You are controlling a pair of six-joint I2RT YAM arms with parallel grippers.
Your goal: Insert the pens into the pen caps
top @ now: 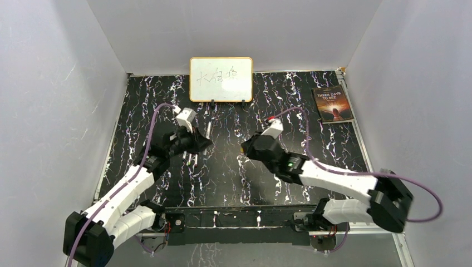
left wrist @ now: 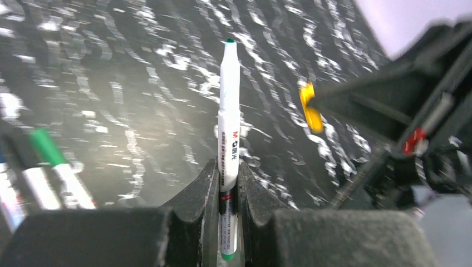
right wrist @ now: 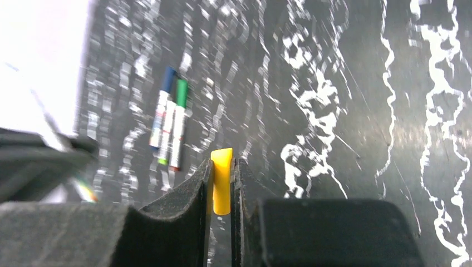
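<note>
My left gripper (left wrist: 228,167) is shut on a whitish pen (left wrist: 229,111) that points away from the wrist, its dark green tip bare. In the top view this gripper (top: 200,144) is left of centre. My right gripper (right wrist: 222,167) is shut on the yellow pen cap (right wrist: 221,181); in the top view it (top: 244,147) faces the left gripper across a short gap. The left wrist view shows the yellow cap (left wrist: 309,107) right of the pen tip and apart from it. Three pens (right wrist: 168,130) lie side by side on the table, one with a blue cap (right wrist: 167,79), one with a green cap (right wrist: 181,92).
A small whiteboard (top: 221,79) stands at the back centre of the black marbled table (top: 278,111). A dark book (top: 333,104) lies at the back right. White walls close in the left, right and back sides.
</note>
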